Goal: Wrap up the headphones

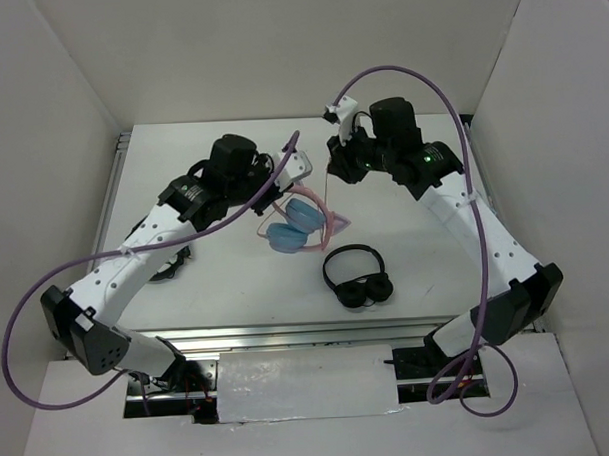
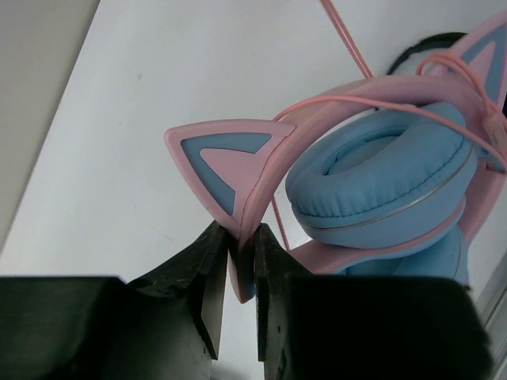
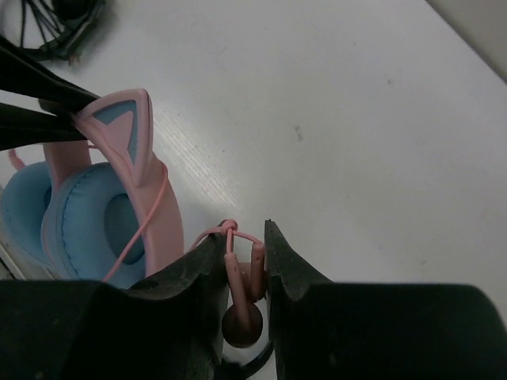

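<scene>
now the left gripper (image 2: 242,241) is clenched on the pink band of the headphones (image 1: 292,226), right under one cat ear (image 2: 222,158). it looks like it does this so the pair cannot slide, near the middle of the table (image 1: 207,291). the right gripper (image 3: 247,245) is pinched on a bunched bit of the thin pink cable (image 3: 230,231), likely so it can lead the cable round the blue ear cups (image 2: 380,174). the black headphones (image 1: 358,278) lie apart, nearer the arms.
</scene>
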Controlling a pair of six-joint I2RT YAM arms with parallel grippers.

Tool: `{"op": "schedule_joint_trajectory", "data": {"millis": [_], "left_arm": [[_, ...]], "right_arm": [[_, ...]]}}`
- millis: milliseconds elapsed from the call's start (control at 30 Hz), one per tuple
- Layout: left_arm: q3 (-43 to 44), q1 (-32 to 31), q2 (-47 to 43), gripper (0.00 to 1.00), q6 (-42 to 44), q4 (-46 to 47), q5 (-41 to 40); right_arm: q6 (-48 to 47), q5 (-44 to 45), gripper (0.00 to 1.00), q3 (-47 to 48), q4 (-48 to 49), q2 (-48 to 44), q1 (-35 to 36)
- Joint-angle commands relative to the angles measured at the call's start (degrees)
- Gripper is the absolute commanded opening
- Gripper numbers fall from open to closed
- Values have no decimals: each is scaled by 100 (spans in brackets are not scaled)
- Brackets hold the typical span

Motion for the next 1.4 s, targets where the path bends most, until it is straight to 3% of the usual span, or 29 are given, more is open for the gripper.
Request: {"op": "schedule_joint_trajectory", "data": {"millis": [0,300,433,633,700,1000,1167,1367], "left_arm": [[675,-84,225,0,-900,376,-1226],[1440,-49,1358,0,-2397,570,-4127],[1705,56,1667,0,-2863,561,-4709],[1767,241,1685,0,-3408,675,-4639],[1627,329,1502,0,-3567,780,-4421],[933,1067,429,0,-3998,1518,-1811],[441,1366,-89,0,-3901,1896,-626],[141,1524,-319,0,-3980,2133,150]], "right_arm": [[1028,1092,0,445,-595,328,129],[2629,2077,0,753,-595,565,683],[2955,2281,0,675,-499,513,929],[2771,1490,0,341,-165,373,1105],[2736,1253,0,113,11,346,1132],[2718,699,5,-1425,826,-58,894],[2657,602,15,-2233,1530,-524,763],[2384,610,27,-3096,2611,-1156,622]]}}
